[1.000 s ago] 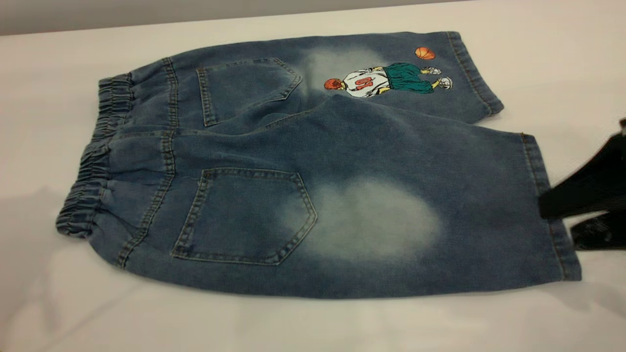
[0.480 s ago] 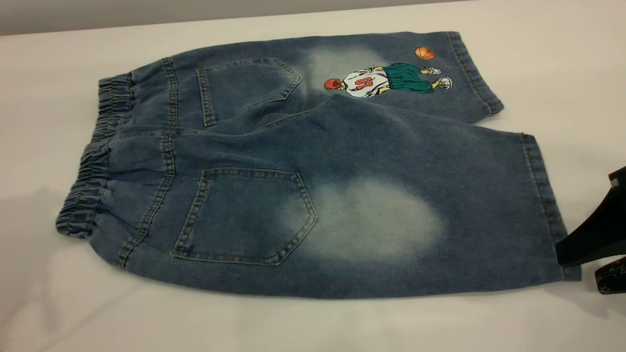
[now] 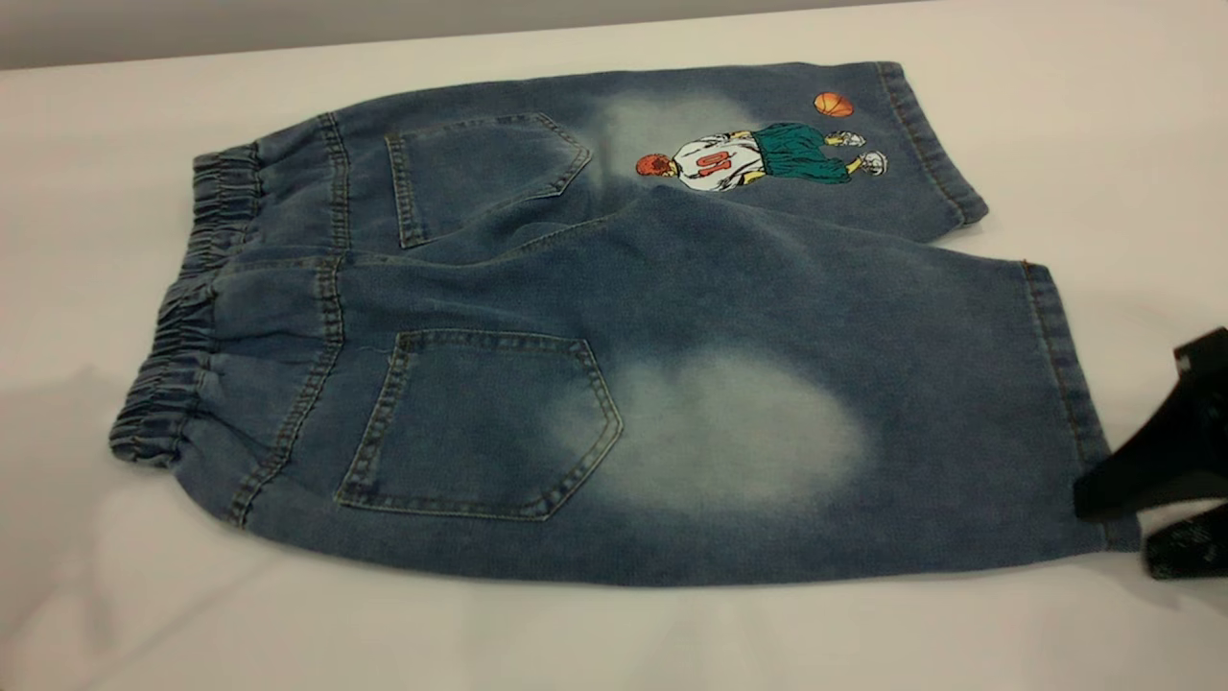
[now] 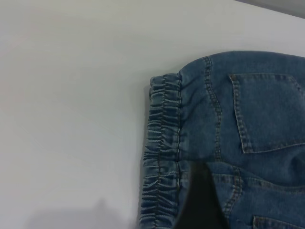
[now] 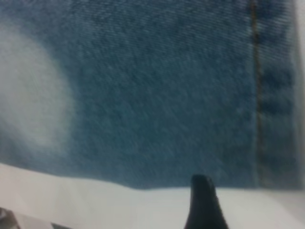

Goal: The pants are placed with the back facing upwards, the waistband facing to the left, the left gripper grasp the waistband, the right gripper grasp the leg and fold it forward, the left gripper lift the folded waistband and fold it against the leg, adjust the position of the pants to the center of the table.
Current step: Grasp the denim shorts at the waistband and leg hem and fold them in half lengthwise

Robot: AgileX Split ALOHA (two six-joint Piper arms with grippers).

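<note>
Denim shorts lie flat on the table, long axis 9-to-3 o'clock, waistband at 9. Right gripper, jaws parted around the plain leg's hem corner at 4 o'clock, grips nothing yet. Left gripper hovers at the waistband; its jaw state cannot be told.

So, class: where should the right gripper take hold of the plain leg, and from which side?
Grip the leg at its stitched hem's near corner, coming from the right: that edge lies flat and free beside the right gripper.
</note>
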